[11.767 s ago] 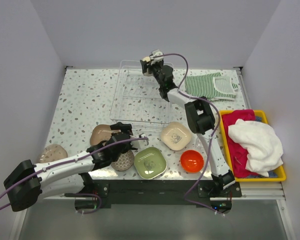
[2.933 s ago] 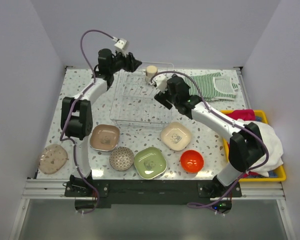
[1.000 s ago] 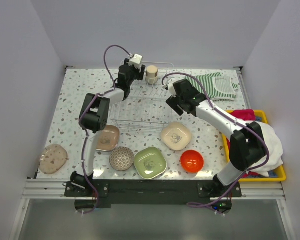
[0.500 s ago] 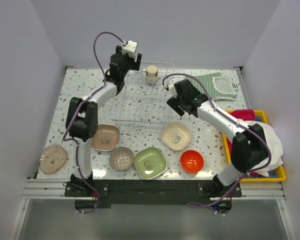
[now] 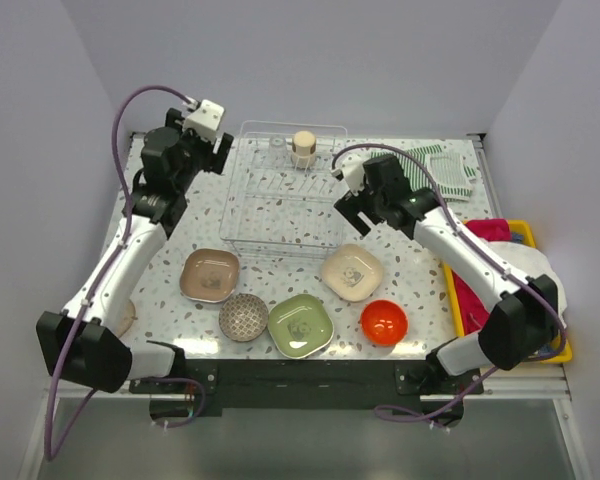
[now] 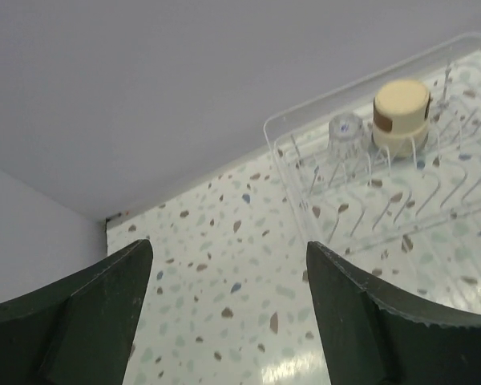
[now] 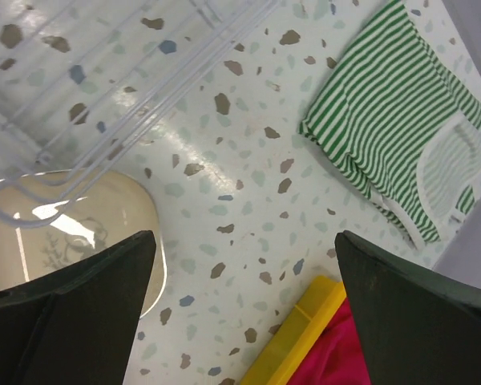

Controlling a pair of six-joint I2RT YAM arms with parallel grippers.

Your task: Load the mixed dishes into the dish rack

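Note:
The see-through dish rack stands at the back middle, with a cream cup and a small clear cup at its far edge. In front of it lie a brown plate, a grey patterned bowl, a green plate, a cream plate and an orange-red bowl. The pale round plate is mostly hidden under my left arm. My left gripper is open and empty, left of the rack's back corner. My right gripper is open and empty by the rack's right edge.
A striped green cloth lies at the back right. A yellow tray with red and white cloths sits along the right edge. Walls close the table at the back and both sides. The right wrist view shows the cream plate and the tray's corner.
My left gripper has risen and moved back, away from the brown plate, out to the rack's left corner. My right gripper has moved from the cream cup at the rack's back edge to the rack's right edge.

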